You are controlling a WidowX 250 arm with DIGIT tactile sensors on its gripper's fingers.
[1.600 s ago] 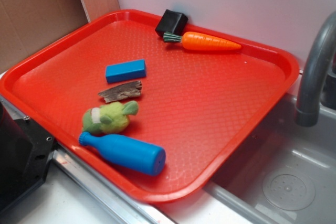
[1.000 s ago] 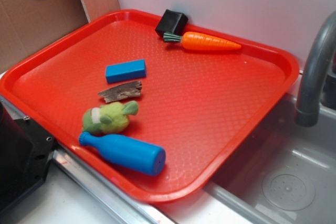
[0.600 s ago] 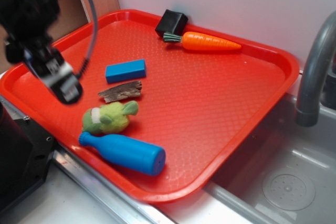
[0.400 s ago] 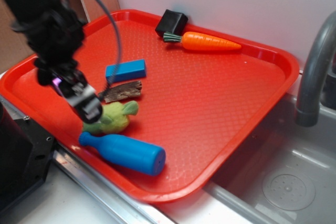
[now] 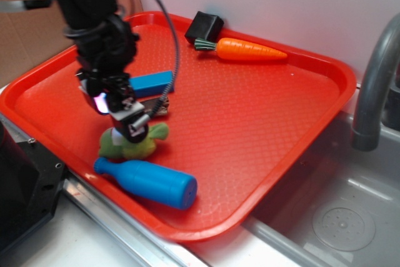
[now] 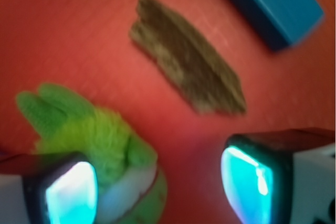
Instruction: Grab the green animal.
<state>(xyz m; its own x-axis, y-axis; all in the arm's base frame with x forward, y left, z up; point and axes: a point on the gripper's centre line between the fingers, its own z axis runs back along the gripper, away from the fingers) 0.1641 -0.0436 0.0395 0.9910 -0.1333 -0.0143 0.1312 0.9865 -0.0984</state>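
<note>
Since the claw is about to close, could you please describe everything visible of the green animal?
The green animal is a small fuzzy yellow-green plush with stubby ears or limbs and a white band or tag. It lies on the red tray near its front-left edge, just behind the blue bottle and in front of the brown bark piece. The open claw hovers over it, one finger above its body. Contact cannot be judged.
</note>
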